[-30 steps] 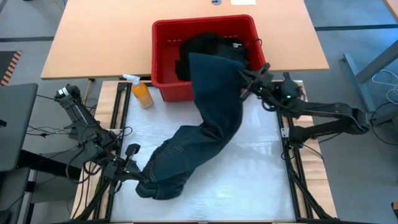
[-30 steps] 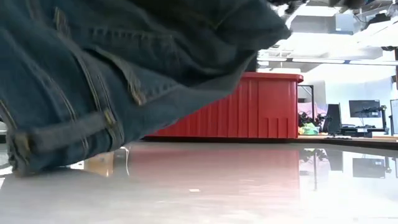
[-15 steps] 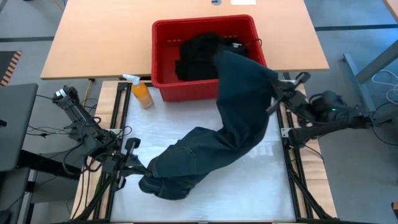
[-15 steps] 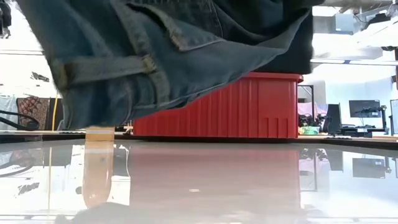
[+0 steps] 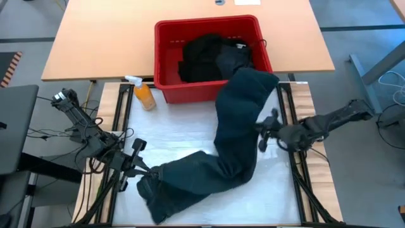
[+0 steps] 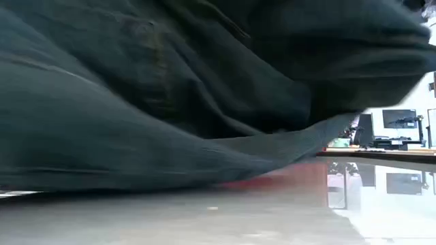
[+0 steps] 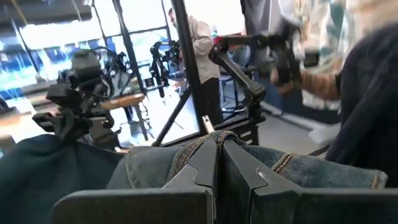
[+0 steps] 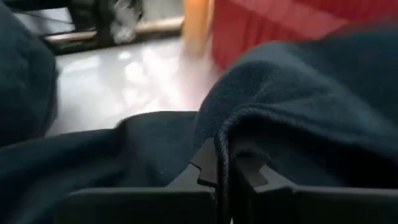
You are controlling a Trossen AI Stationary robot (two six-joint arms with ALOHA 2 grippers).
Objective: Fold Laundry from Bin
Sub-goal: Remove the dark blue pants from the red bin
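On the white counter (image 5: pixel 190 136) we have pulled one pair of jeans (image 5: pixel 231 139) clear of the bin (image 5: pixel 166 63).
A second ago they were held up between the grippers; now they sag across the counter, ready to spread. Left gripper (image 5: pixel 140 170) and right gripper (image 5: pixel 264 128), two in all, are each clamped on denim; one dark heap (image 5: pixel 202 57) waits in the single bin.

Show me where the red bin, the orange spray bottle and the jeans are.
red bin (image 5: pixel 166 62): high view, left wall rim.
orange spray bottle (image 5: pixel 145 96): high view, orange body.
jeans (image 5: pixel 237 120): high view, middle of the leg stretched across the table.
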